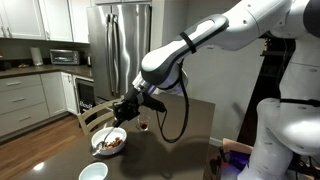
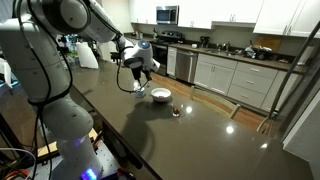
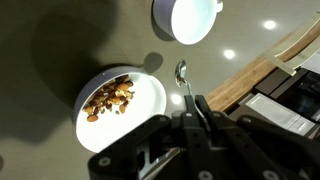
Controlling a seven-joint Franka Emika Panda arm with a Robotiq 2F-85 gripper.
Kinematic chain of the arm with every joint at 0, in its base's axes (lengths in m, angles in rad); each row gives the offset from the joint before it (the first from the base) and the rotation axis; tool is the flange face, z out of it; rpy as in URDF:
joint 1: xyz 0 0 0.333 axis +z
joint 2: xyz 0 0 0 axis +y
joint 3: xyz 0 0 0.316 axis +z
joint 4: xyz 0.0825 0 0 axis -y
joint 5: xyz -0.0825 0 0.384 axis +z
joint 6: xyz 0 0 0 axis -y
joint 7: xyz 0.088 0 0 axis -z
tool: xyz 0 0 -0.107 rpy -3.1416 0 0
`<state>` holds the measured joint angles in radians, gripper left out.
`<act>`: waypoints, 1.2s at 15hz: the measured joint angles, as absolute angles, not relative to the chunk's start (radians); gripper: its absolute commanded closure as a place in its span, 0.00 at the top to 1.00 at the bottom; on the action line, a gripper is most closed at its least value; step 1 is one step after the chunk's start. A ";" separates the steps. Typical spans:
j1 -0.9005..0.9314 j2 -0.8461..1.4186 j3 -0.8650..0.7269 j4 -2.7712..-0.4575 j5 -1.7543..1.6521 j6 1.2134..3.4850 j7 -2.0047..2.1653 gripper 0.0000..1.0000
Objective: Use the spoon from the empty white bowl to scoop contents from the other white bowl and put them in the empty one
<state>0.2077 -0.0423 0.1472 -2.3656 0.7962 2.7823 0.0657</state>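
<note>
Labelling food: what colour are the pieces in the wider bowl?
The pieces are brown and tan; clearest in the wrist view.

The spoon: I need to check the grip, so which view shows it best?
The wrist view: the spoon stands out against the dark table, its handle pinched in the gripper. In both exterior views it is too small to make out.

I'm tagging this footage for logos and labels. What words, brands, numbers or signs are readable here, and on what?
No text is readable in any view.
The empty white bowl, the other white bowl and the spoon held in the hand show no print.
The microwave panel is too small and blurred to read.
</note>
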 measured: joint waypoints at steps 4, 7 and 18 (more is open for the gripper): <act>0.205 -0.050 0.139 -2.366 0.795 2.782 0.071 0.04; 0.197 -0.057 0.133 -2.370 0.795 2.783 0.079 0.04; 0.175 -0.059 0.112 -2.372 0.795 2.783 0.089 0.05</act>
<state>0.1747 -0.0589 0.1115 -2.3716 0.7949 2.7828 0.0885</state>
